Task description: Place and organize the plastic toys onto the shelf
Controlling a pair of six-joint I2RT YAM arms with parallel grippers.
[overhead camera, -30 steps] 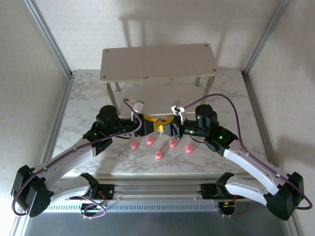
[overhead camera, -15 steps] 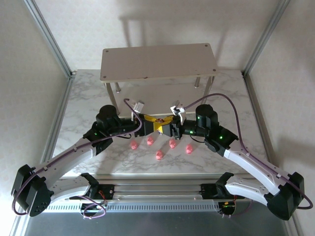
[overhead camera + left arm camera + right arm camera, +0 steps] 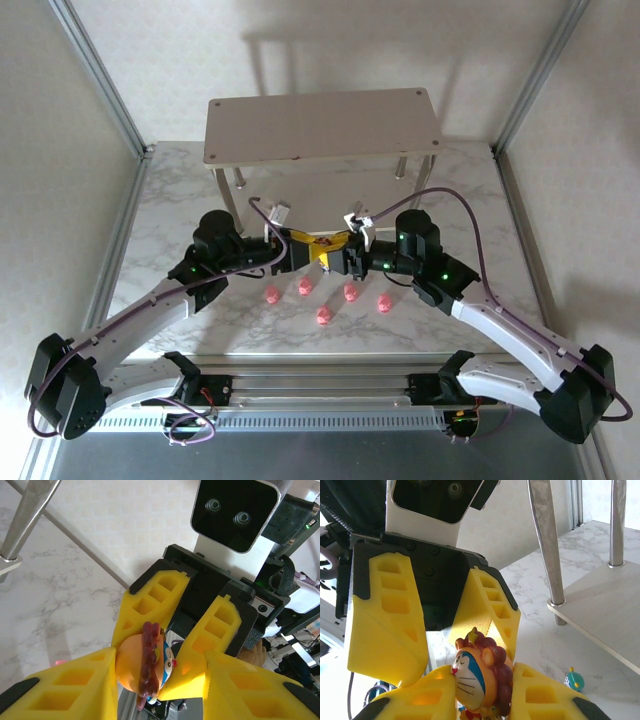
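Left gripper (image 3: 159, 656) and right gripper (image 3: 483, 676) meet tip to tip above the marble desk (image 3: 180, 200), close in front of the two-tier shelf (image 3: 322, 125) and its slim legs. Five pink pigs (image 3: 350, 292) stand on the desk just nearer the arm bases. A tiny teal figure (image 3: 574, 680) sits by the shelf's lower board. The right gripper is narrow, both fingers pressed on a lion-maned toy (image 3: 492, 665). The left gripper stands wider around that toy, one finger on its back. Whether it grips, I cannot tell.
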